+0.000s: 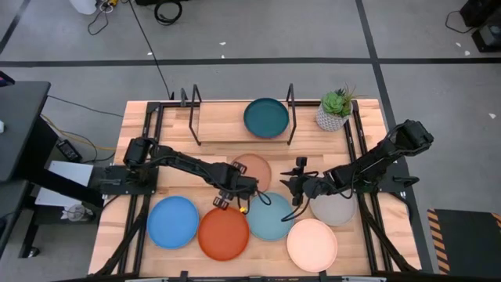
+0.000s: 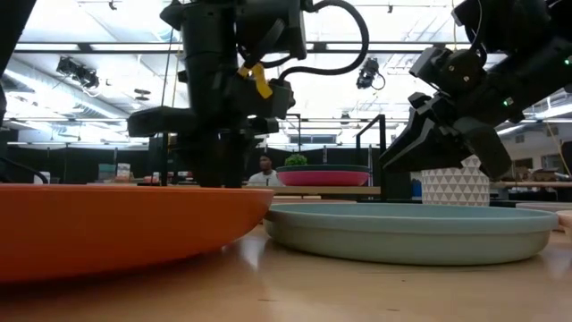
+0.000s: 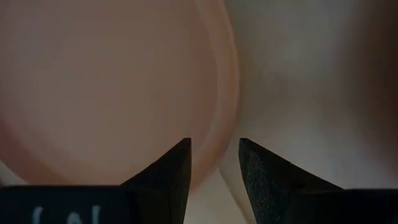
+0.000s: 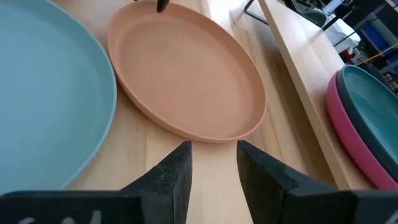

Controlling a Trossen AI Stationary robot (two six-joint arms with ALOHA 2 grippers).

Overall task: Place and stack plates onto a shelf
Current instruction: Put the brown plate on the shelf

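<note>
Front edge of the counter (image 1: 137, 117): four plates lie in a row. The bright blue plate (image 1: 173, 222) is at the left, the orange plate (image 1: 223, 233) beside it, the light turquoise plate (image 1: 269, 215) slightly behind and overlapping the orange one's edge, and the cream plate (image 1: 311, 244) at the right. The grey plate (image 1: 334, 207) sits just behind the cream one, partly under the right arm.

Mid-counter: the peach plate (image 1: 254, 168) lies flat on the wood. The left gripper (image 1: 235, 188) is low over its near rim, jaws parted a little, one finger on either side of the rim in the left wrist view, not yet closed on it. The right gripper (image 1: 296, 185) hovers beside the peach plate, just off the turquoise plate's far edge; its jaws stand narrowly apart and hold nothing.

Rear of counter: the shelf (image 1: 219, 125) carries the dark teal plate (image 1: 265, 117) stacked on the magenta plate (image 4: 348, 127), at its right end. A small potted plant (image 1: 335, 110) stands just right of the shelf.
</note>
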